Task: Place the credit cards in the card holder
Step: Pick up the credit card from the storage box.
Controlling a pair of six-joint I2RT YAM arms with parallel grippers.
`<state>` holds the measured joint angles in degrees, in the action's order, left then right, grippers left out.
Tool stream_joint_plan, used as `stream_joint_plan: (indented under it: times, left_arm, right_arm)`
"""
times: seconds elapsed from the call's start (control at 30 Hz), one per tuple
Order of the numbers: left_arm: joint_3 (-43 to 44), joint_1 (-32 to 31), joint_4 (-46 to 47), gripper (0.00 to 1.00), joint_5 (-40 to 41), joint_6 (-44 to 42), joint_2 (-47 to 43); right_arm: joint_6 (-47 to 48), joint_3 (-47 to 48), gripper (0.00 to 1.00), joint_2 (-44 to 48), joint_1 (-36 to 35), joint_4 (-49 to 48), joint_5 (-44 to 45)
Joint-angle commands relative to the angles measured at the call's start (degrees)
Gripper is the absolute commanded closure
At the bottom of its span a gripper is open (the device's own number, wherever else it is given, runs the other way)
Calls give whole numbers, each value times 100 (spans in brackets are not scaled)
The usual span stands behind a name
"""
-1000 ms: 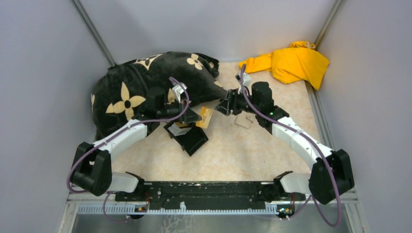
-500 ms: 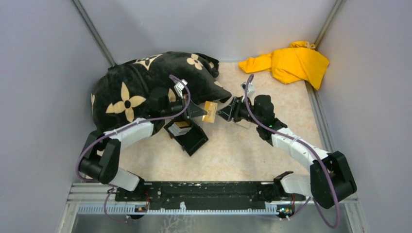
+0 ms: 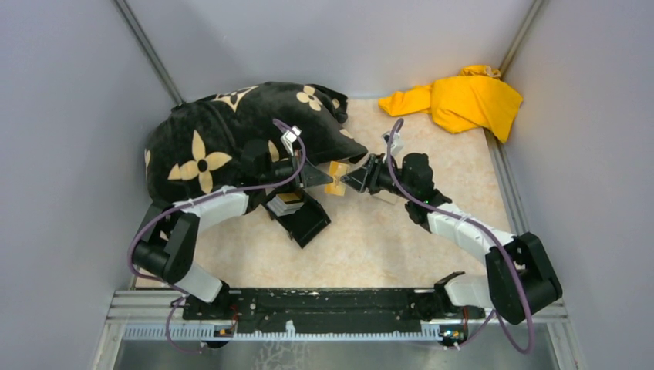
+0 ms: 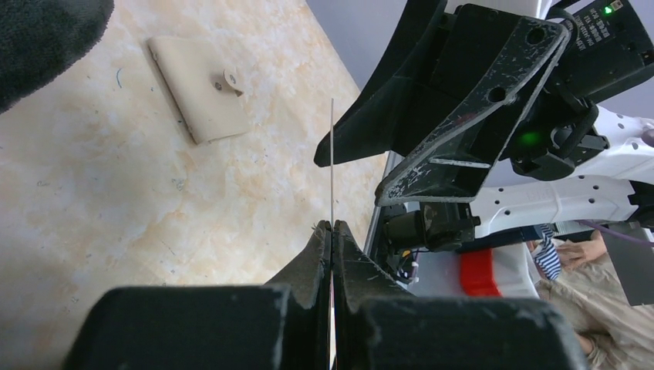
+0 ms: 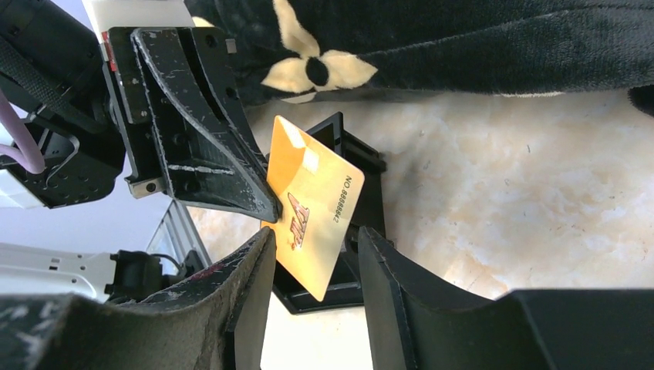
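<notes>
while left hand (image 4: 332, 231) pinches gold card (image 5: 312, 204), right hand (image 5: 316, 233) straddles its edge.

The left claw (image 4: 332, 228) pinches a credit card (image 4: 332, 154) edge-on, pointing to 12 o'clock, with the card holder (image 4: 199, 91) flat on the counter (image 4: 116, 200) at 10 o'clock.

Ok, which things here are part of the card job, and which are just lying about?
For the job: gold-orange credit card, tan card holder.
Lying about: open black box, black flower-print cushion, yellow cloth.
</notes>
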<state>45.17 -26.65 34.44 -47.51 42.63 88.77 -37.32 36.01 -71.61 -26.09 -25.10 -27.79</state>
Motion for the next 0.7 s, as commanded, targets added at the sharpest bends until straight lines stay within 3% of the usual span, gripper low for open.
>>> stream_joint_plan:
  times: [0.0, 0.3, 0.6, 0.63, 0.67]
  left_arm:
    - [195, -27, 391, 100, -159, 103, 75]
    - [218, -31, 724, 100, -266, 349, 290]
    - [377, -44, 965, 100, -416, 572, 622]
    - [409, -42, 902, 95, -408, 557, 662]
    - [440, -42, 824, 83, -383, 533, 697]
  right_arm:
    - [-26, 6, 56, -63, 13, -478, -95]
    - [-293, -86, 60, -382, 15, -1033, -357]
    - [-678, -146, 100, -722, 20, -1816, -754]
    - [-716, -147, 100, -699, 24, -1864, -762]
    - [-741, -142, 100, -666, 25, -1875, -761]
